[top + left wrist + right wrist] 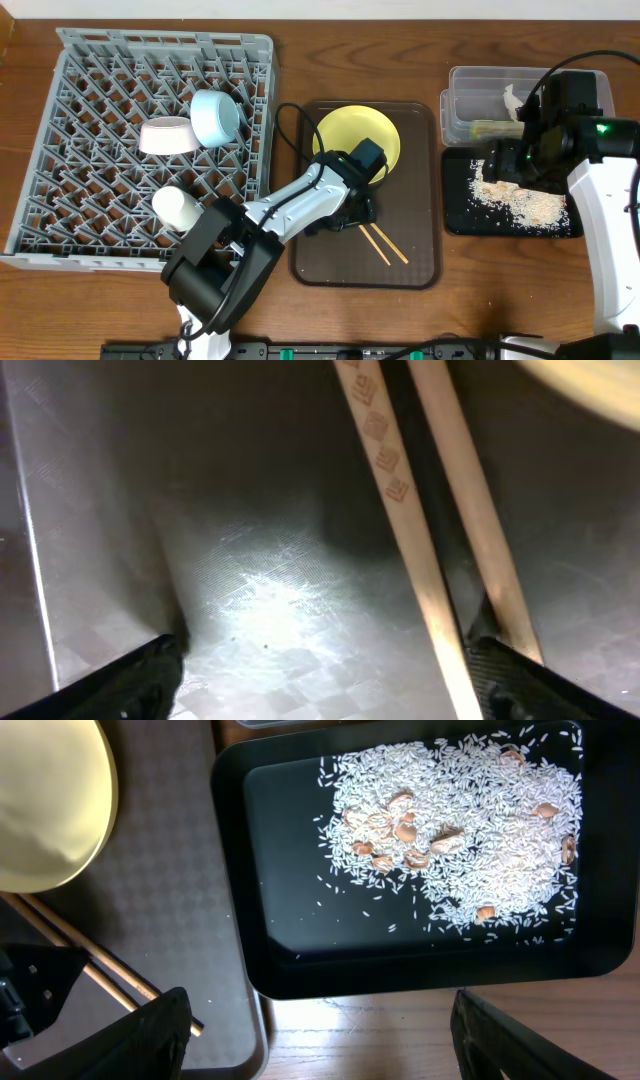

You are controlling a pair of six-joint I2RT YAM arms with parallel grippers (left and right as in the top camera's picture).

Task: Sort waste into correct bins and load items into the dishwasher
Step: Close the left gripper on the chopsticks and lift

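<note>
The wooden chopsticks (385,243) lie on the brown tray (420,265), in front of the yellow plate (352,132). My left gripper (343,214) is low over the tray and open. In the left wrist view one chopstick runs between its fingers (325,685), close to the right finger. My right gripper (505,163) hangs open and empty above the black tray (455,222), which holds rice crumbs (520,200). These crumbs (470,830) also show in the right wrist view, beyond the fingers (315,1045).
The grey dish rack (60,215) holds a light blue bowl (214,117), a white bowl (166,136) and a white cup (177,207). The clear tub (456,112) at the back right holds a white tissue (513,101) and a wrapper (492,128).
</note>
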